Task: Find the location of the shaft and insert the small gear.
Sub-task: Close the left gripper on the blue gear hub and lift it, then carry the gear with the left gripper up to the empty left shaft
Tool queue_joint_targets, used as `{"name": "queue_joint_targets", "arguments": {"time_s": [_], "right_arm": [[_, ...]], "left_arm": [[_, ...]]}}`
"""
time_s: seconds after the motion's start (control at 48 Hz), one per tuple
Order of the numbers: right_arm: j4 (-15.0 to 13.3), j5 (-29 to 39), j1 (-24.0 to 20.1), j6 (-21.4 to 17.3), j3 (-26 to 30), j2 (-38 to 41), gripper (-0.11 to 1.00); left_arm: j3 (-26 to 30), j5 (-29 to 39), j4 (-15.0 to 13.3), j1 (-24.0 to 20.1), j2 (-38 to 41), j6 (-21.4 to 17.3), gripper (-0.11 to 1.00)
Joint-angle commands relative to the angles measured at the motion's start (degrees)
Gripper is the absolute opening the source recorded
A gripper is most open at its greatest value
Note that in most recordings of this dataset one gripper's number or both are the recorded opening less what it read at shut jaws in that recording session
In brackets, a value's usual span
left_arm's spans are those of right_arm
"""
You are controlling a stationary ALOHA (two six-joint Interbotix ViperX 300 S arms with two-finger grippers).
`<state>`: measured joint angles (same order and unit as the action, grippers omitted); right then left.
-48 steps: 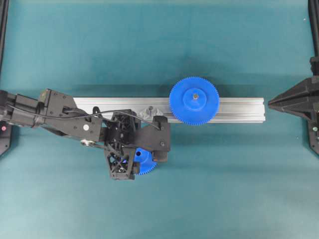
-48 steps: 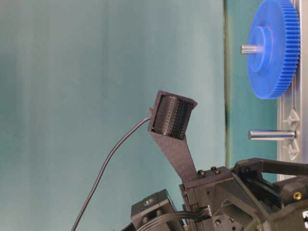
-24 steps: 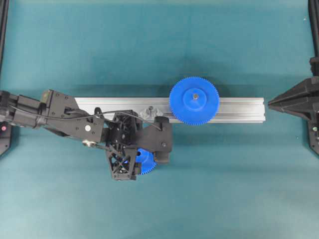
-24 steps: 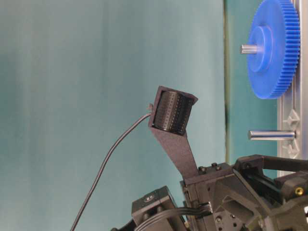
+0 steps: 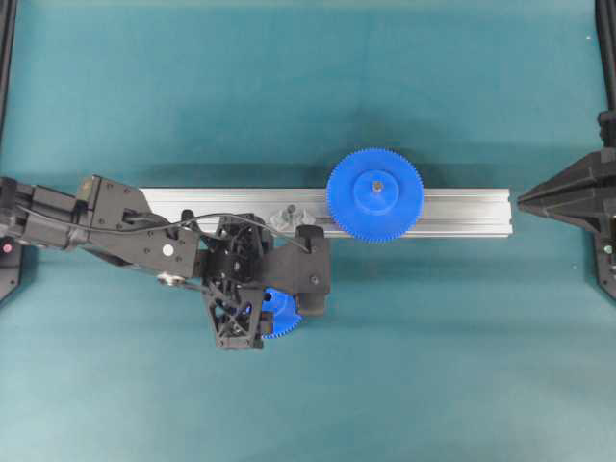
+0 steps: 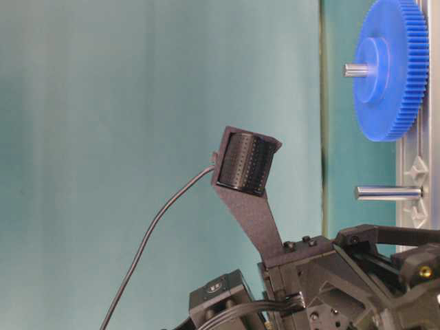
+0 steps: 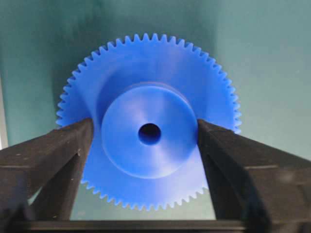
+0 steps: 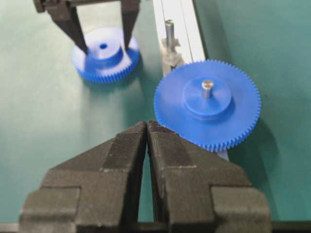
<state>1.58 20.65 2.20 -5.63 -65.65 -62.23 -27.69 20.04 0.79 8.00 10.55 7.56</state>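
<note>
1. The left arm reaches in low across the aluminium rail [image 5: 462, 212], its wrist pitched down over the teal bench [image 5: 433, 366].
2. The larger gear [image 5: 374, 194] sits on its own pin, close by the shaft [image 8: 169, 33]; a swing could clip its teeth.
3. The small gear [image 7: 148, 167] lies flat on the bench, just beside the rail. The left claw [image 7: 149, 133] straddles its hub, jaws apart or barely touching; an off-centre squeeze could tilt it.
4. The right claw [image 8: 146, 127] is pressed together, parked away.
</note>
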Motion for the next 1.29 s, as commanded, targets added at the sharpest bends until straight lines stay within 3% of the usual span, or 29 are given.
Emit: {"name": "queue_joint_targets", "arguments": {"time_s": [0.0,0.063,0.667,0.876,1.272], "right_arm": [[0.1,-0.3,0.1,-0.6,0.5,0.4,0.14],[0.2,-0.4,0.1,-0.6,0.4,0.4,0.14],[0.6,-0.4,0.1,-2.3,-0.7,0.2,0.14],[0.4,-0.7,0.0,-2.4,-0.9,-0.6,0.14],[0.4,-0.7,0.1,-2.4,-0.9,-1.7,0.14]], "left_arm": [[0.4,1.0,0.2,-0.3,-0.4,0.1,0.71],[0.5,1.8,0.2,-0.2,-0.8,0.1,0.65],[1.6,3.3,0.2,-0.4,-11.2,-0.3,0.65],[1.9,5.7,0.4,-2.5,-14.1,-0.6,0.65],[4.7,6.1,0.7,-8.9,-15.9,-8.5,0.65]]}}
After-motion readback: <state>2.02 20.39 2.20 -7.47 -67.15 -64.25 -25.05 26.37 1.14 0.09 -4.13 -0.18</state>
